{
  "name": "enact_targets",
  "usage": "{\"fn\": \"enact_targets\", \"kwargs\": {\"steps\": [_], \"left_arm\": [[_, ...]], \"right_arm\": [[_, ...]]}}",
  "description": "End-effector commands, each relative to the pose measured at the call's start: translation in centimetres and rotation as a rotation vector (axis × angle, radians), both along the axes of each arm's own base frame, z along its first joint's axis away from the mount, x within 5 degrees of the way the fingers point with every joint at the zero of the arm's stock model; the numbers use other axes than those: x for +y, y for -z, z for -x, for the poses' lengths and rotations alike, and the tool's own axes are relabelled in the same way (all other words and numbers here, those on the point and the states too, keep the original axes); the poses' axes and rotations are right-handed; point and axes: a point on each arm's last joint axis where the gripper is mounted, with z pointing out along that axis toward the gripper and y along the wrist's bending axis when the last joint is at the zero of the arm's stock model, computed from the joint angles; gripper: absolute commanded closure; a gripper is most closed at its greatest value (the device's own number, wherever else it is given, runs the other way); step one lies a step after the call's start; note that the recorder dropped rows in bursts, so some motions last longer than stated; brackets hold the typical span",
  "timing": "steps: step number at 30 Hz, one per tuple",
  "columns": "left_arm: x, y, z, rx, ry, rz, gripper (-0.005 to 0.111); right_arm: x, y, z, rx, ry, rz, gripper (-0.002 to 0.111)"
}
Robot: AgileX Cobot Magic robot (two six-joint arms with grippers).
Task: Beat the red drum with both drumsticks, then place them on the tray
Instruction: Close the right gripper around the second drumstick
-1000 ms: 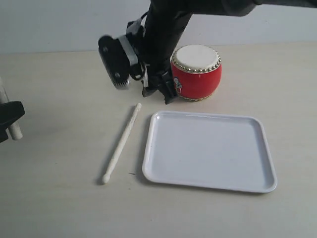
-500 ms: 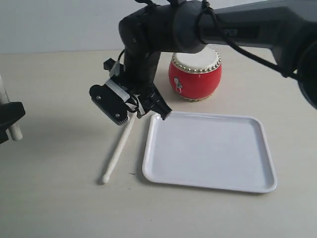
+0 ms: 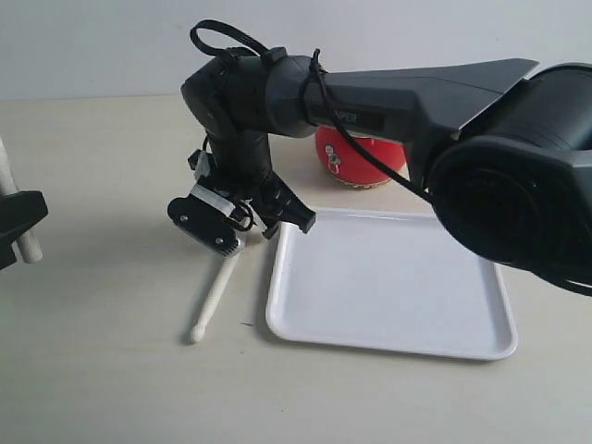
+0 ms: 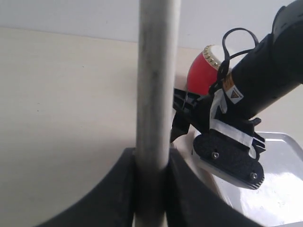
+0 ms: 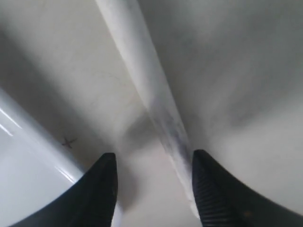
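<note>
1. At the far left, the left gripper (image 4: 152, 154) is pressed shut on the left stick (image 4: 154, 85). It pinches the stick between its two black fingers (image 4: 113, 189).
2. The left stick stands almost straight up in that grip. Its low end pokes out under the gripper. Its top goes out of the picture.
3. This gripper is well apart from the tray and the drum. It hangs over the pale table (image 3: 111, 370).
4. Next comes the other stick (image 3: 211, 298). It lies flat on the table, just beside the tray's left edge. It does not touch the tray.
5. Its small round tip points to the near side. Its far end is hidden under the right gripper.
6. The right gripper (image 3: 252, 224) is low over that far end. Its big black arm reaches across from the right.
7. Its fingers (image 5: 102, 189) are partly open, one on each side of the stick. The stick is closer to one finger than the other. I cannot tell if that finger touches it.
8. The white tray (image 3: 388, 277) lies flat on the table, to the right of the other stick. Nothing is on it.
9. The red drum (image 3: 365, 165) stands behind the tray, near its far edge. The arm hides its top in the outside view. The left wrist view shows gold studs on its rim.
</note>
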Motion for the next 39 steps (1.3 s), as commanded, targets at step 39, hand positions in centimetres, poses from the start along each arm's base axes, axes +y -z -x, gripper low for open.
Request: {"fn": "enact_targets", "kwargs": {"steps": [39], "left_arm": [[-0.04,-0.14,-0.08,-0.005,0.006,0.0,0.107]], "right_arm": [[0.79,0.47,0.01,0.013,-0.125,-0.042,0.073]]}}
